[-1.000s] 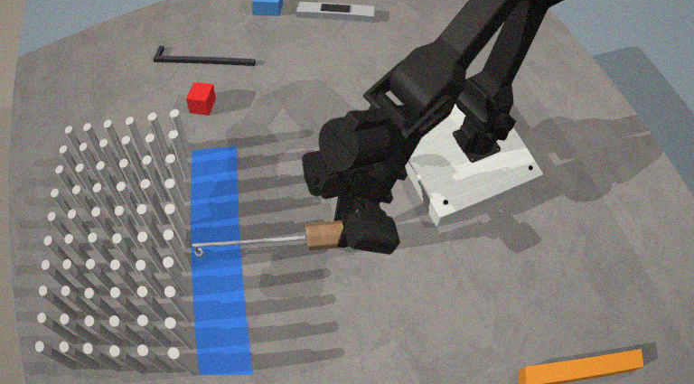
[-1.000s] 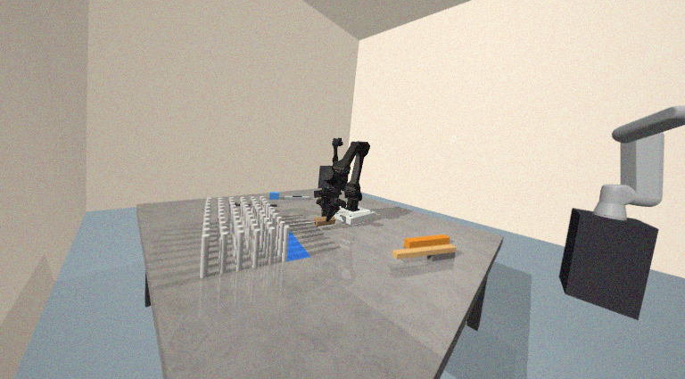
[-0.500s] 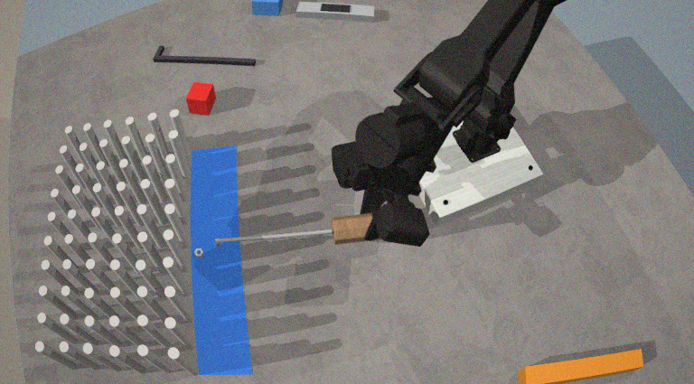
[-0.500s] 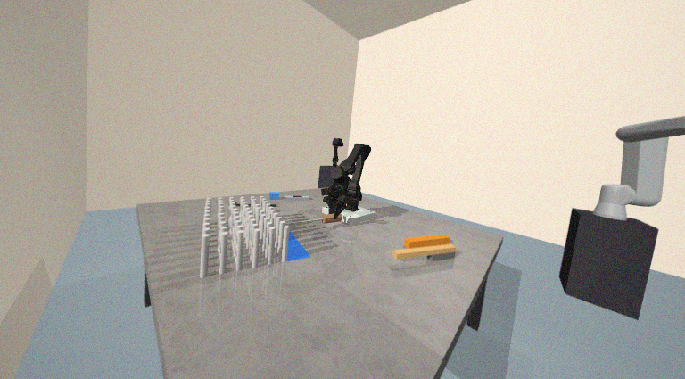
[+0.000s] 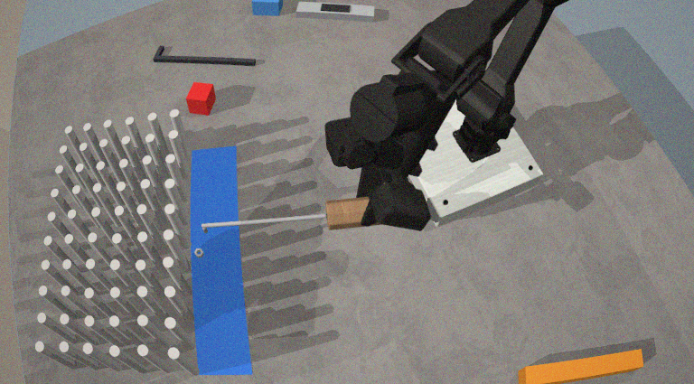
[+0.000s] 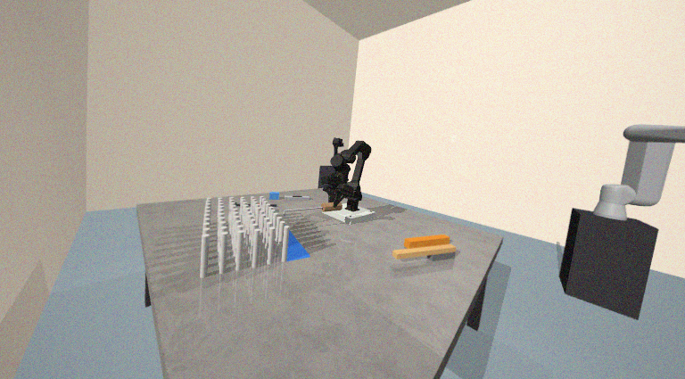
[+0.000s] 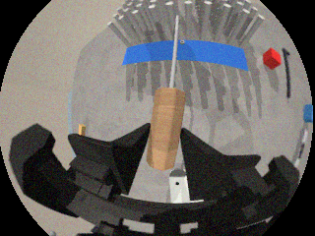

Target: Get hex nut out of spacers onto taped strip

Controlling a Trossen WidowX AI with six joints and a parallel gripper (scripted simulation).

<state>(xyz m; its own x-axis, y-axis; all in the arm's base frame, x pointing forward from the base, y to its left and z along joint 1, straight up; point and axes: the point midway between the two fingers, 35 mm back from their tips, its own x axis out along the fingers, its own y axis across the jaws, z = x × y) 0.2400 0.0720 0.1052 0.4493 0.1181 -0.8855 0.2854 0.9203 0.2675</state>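
Note:
My gripper [image 5: 366,211] [image 7: 165,129] [image 6: 336,201] is shut on the wooden handle [image 5: 348,212] [image 7: 166,127] of a hook tool. Its thin metal rod [image 5: 266,220] [image 7: 173,59] reaches out over the blue taped strip [image 5: 217,303] [image 7: 217,53] [image 6: 297,250]. The hook tip [image 5: 203,227] hangs at the strip's edge nearest the spacers. The small hex nut [image 5: 199,251] [image 7: 182,41] lies flat on the strip, a little apart from the hook tip. The standing metal spacers [image 5: 115,236] [image 6: 242,233] [image 7: 197,10] stand upright in rows beyond the strip.
A red cube [image 5: 201,98] [image 7: 272,58], a black hex key [image 5: 204,60], a blue cube [image 5: 267,3] and a flat grey tool [image 5: 334,9] lie behind the field. An orange bar [image 5: 580,367] [image 6: 426,241] and a tan bar [image 6: 424,251] lie at the front right. The arm's white base plate [image 5: 475,175] sits right of the strip.

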